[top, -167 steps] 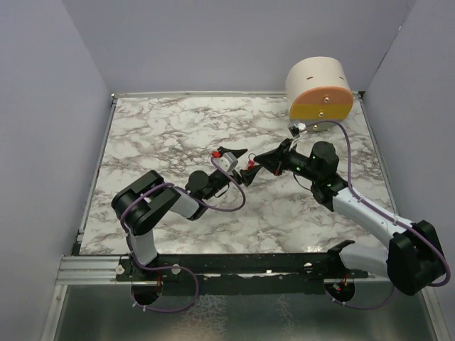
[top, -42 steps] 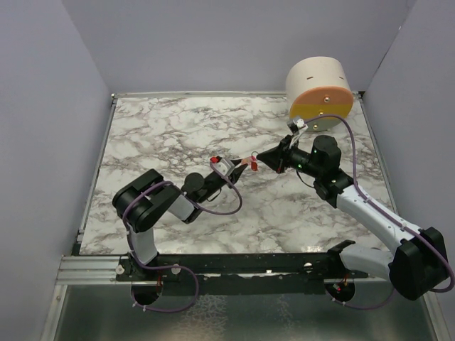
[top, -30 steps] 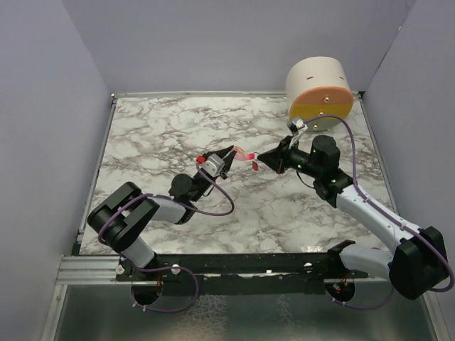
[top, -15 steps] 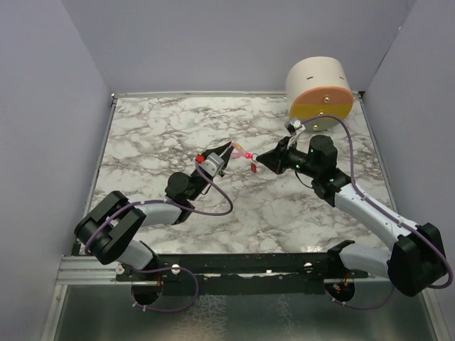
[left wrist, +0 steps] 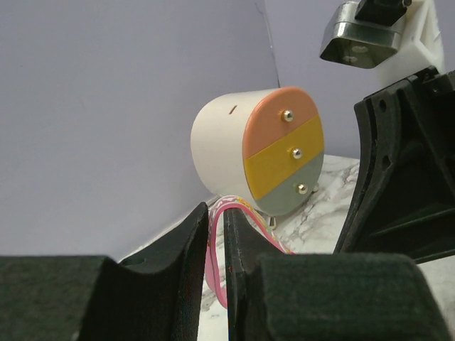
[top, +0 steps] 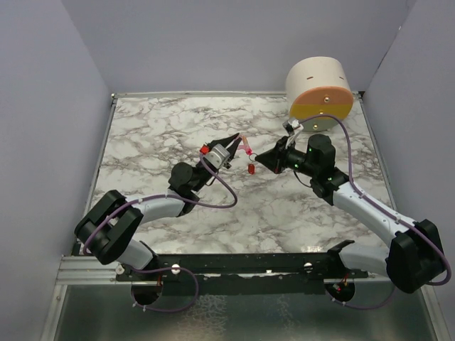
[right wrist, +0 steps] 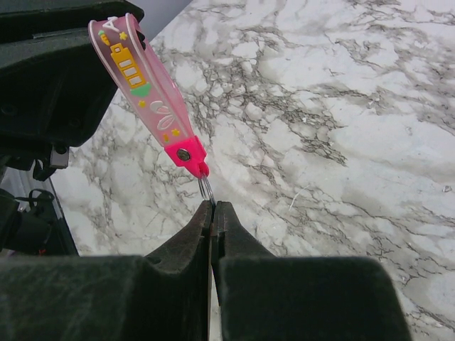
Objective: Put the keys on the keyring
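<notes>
Left wall: a plain grey panel (top: 43,142) stands along the left edge of the tabletop (top: 142,121).
Left side of the tabletop: marble shows from the far left corner down to the near edge, crossed only by the left arm reaching in from the near left.
Left gripper (top: 234,141): raised over the middle of the tabletop and pointing right, with its jaws slightly open around the pink strap (left wrist: 215,270), which loops up between the fingertips.
Keyring (top: 247,149): held in the air between the two grippers, off the marble. The pink strap (right wrist: 153,92) slants down to a metal ring (right wrist: 206,189) at its lower end.
Key (top: 251,169): a red speck just under the strap's lower end, beside the right fingertips. It hangs on the ring.
Right gripper (top: 258,160): points left at the left gripper, tips near each other. Its jaws are pressed together on the metal ring, seen from the right wrist (right wrist: 212,207).
Near strip: marble lies between both grippers and the near edge, under the two forearms.
Drum (top: 316,89): a cream cylinder lying on its side in the far right corner. Its flat face carries orange, yellow and grey-green bands, each with a stud (left wrist: 297,153). The face is closed, so the inside is hidden.
Right wall: a grey panel (top: 419,106) along the right edge, with the drum close to it.
</notes>
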Controlling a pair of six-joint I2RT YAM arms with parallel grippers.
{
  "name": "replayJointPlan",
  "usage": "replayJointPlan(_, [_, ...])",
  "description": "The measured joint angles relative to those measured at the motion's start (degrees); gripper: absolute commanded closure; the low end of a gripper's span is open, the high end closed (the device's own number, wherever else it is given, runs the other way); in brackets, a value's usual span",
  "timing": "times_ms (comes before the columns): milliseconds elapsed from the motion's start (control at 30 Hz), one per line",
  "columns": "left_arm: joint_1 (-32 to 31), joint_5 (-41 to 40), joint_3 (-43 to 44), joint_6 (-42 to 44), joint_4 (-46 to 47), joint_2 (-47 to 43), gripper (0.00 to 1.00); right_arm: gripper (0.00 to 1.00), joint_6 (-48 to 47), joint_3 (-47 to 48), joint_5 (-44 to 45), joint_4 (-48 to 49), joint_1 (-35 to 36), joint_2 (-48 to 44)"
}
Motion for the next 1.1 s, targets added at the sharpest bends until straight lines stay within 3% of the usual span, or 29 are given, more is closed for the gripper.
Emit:
replayJointPlan(367, [0.0, 6.0, 2.1, -3.2, -0.8, 0.6, 0.82, 0.99, -0.5, 0.0, -1.0, 0.6, 0.0, 0.0])
replayJointPlan(400, [0.0, 6.6, 2.1, -3.5, -0.8, 0.6, 0.82, 0.93, -0.5, 0.0, -1.1, 0.6, 0.0, 0.0])
replayJointPlan(500, [0.0, 8.2, 3.2, -4.5, -0.8, 1.0, 0.83, 0.63, -0.4, 0.0, -1.3, 0.5, 0.0, 0.0])
replayJointPlan(600, [0.0, 8.5, 3.9, -4.9, -0.5, 1.0, 0.82, 0.49, -0.5, 0.1, -0.9, -0.4, 0.0, 0.0])
replayJointPlan(1100, [0.1, 5.6, 4.6, -1.2, -5.6, -2.8, 0.83, 0.46, 1.5, 0.1, 15.1, -6.2, 0.0, -8.3])
